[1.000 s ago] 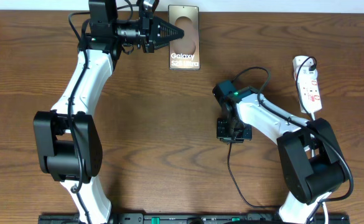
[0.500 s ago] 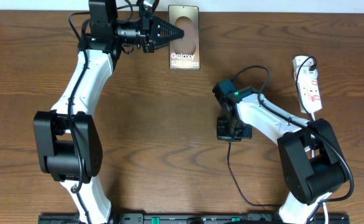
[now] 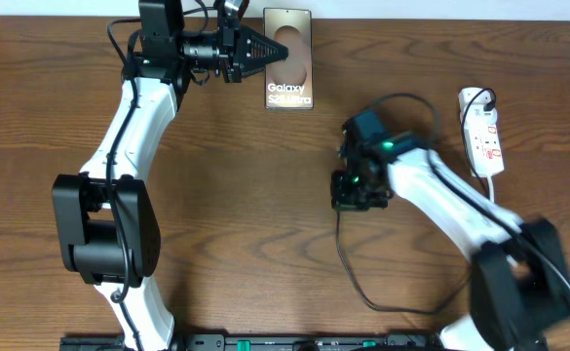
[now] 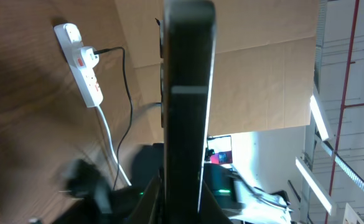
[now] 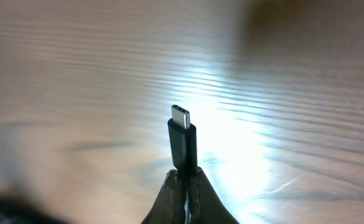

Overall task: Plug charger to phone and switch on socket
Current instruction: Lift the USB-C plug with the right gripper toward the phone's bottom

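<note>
The left tool [image 3: 268, 51] sits at the far edge of the worktop [image 3: 246, 214], clamped on the left side of the phone [image 3: 290, 78]. The phone's Galaxy lettering faces the overhead camera, and in the left wrist view it shows edge-on between the fingers. The right tool [image 5: 183, 185] hangs over mid-worktop, well apart from the phone, pinched together on the charger [image 5: 183, 140], whose metal plug tip sticks out past the fingertips. The black cable loops toward the near edge. The socket [image 3: 483, 132] lies at the right, apart from both tools.
</note>
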Tool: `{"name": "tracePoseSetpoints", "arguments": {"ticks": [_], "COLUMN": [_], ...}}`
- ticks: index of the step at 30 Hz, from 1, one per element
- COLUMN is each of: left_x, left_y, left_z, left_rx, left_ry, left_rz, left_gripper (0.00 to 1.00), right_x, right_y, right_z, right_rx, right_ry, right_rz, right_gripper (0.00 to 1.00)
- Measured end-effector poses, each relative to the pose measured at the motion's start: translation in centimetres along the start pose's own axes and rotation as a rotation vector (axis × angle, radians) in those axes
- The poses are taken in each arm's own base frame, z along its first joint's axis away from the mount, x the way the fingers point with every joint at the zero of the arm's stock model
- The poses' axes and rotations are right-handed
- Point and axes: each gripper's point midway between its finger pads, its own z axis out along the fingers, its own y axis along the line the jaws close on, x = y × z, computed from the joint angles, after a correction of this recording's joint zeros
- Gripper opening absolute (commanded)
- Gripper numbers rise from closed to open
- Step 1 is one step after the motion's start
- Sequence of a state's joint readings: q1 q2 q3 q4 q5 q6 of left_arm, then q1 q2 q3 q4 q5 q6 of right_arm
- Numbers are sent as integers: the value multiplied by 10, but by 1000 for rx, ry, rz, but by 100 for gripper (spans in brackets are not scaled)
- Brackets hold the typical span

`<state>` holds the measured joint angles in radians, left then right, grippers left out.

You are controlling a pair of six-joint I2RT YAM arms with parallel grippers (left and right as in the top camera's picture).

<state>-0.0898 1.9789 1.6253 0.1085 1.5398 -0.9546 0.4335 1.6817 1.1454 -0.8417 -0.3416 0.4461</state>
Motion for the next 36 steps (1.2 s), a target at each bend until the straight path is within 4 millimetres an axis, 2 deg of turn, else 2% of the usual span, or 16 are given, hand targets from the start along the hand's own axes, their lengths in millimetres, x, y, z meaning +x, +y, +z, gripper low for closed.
{"name": "tracePoseSetpoints", "arguments": {"ticks": [4,6,16,27,36], "left_x": [0,0,0,0,0], "left_y": [0,0,0,0,0], "left_z": [0,0,0,0,0], "left_rx": [0,0,0,0,0], "left_ry": [0,0,0,0,0], "left_rz": [-12,-19,-41,-44,-43], "left_gripper": [7,7,7,7,7], "right_x": [-13,-16,-33,-28,-26], "right_y": [41,58,115,136,142], "right_z": [-47,-61,-90,-105,-110], "right_rx": [-176,-253,-541,-672,-712], "right_ry": [-143,-182,-260,-244,-238], "right_rz": [-86,-121,-238,-289,-307], "right_gripper": [1,1,1,1,1]}}
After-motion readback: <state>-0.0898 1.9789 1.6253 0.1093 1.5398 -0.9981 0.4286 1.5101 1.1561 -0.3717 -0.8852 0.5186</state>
